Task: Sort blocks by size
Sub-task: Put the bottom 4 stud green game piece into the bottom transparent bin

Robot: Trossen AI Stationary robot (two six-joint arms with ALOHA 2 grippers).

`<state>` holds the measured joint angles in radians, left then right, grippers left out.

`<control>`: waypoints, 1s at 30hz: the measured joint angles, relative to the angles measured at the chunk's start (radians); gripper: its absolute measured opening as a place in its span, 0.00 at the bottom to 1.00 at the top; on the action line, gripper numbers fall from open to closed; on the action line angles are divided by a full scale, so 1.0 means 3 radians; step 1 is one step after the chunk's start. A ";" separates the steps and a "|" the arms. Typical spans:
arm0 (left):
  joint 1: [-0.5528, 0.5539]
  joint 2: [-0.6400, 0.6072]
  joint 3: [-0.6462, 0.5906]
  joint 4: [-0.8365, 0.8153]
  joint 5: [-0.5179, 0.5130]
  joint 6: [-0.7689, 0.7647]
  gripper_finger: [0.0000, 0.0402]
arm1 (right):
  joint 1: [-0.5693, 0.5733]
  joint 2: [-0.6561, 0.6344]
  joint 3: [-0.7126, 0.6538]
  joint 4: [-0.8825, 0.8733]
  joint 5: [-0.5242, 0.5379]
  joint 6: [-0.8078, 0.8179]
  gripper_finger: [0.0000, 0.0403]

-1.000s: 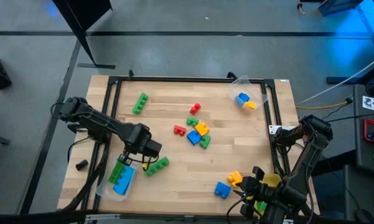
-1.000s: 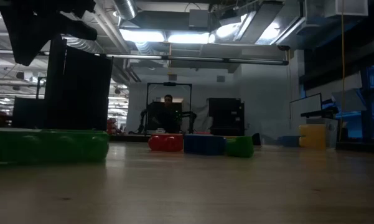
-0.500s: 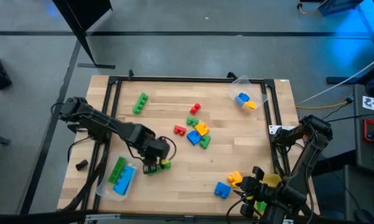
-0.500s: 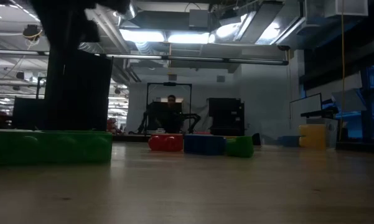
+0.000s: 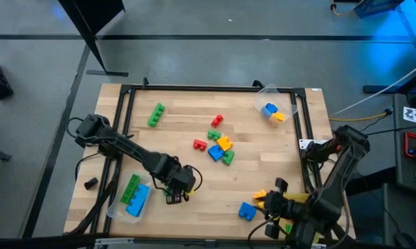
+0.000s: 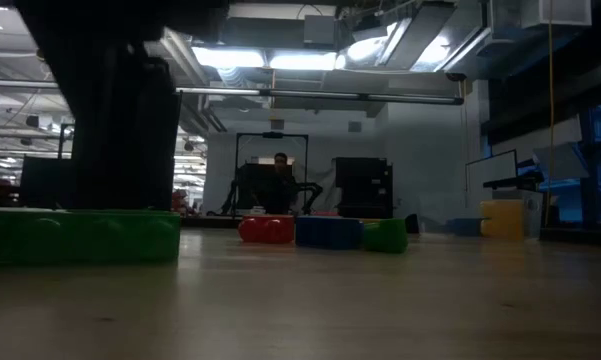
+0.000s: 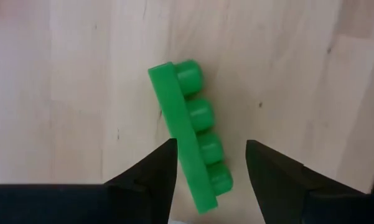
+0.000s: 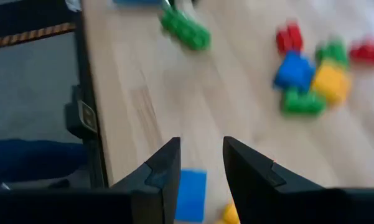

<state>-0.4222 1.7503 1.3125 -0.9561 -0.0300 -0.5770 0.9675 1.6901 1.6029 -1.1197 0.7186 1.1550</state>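
My left gripper (image 5: 174, 194) (image 7: 208, 158) points straight down, open, low over the near left of the table. A long green block (image 7: 191, 155) with a row of studs lies on its side on the wood between the fingers; whether a finger touches it I cannot tell. In the low view this green block (image 6: 80, 236) fills the left. My right gripper (image 5: 270, 203) (image 8: 201, 155) hangs open and slanting above a blue block (image 8: 190, 193) and a yellow-orange block (image 5: 261, 198) at the near right, with nothing between its fingers.
A clear tray (image 5: 133, 197) at the near left holds a green and a blue block. Another clear tray (image 5: 273, 109) at the far right holds blue and yellow-orange blocks. Mixed blocks (image 5: 220, 148) cluster mid-table, with a green block (image 5: 156, 115) at the far left. A black frame (image 5: 208, 88) rims the table.
My left gripper has gone from beside the near-left clear tray toward the table's near edge and a little right. It has sunk, rolled about its own axis, tipped to point straight down and opened over the long green block, which has stayed in place.
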 joint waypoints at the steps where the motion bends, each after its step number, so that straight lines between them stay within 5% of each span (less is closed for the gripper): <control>1: -0.0009 0.0042 0.0000 0.0000 -0.0001 -0.0006 0.44 | -0.0029 -0.0037 0.0091 -0.0001 0.0014 -0.0251 0.30; 11: 0.0019 0.0378 0.0000 -0.0005 -0.0210 0.0022 0.44 | -0.0494 -0.0095 0.0734 -0.0042 -0.0025 -0.2031 0.30; 23: 0.0095 0.0642 0.0017 0.0016 -0.0170 0.0070 0.43 | -0.1249 -0.0090 0.0722 -0.0492 -0.0572 -0.2476 0.30; 30: 0.0183 0.0631 0.0010 0.0061 -0.0089 0.0171 0.29 | -0.1650 -0.0090 0.0722 -0.0968 -0.0728 -0.2564 0.30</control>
<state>-0.3673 1.9396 1.3153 -0.9377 -0.0568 -0.5256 0.4724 1.6630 1.8194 -1.4103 0.5001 0.3859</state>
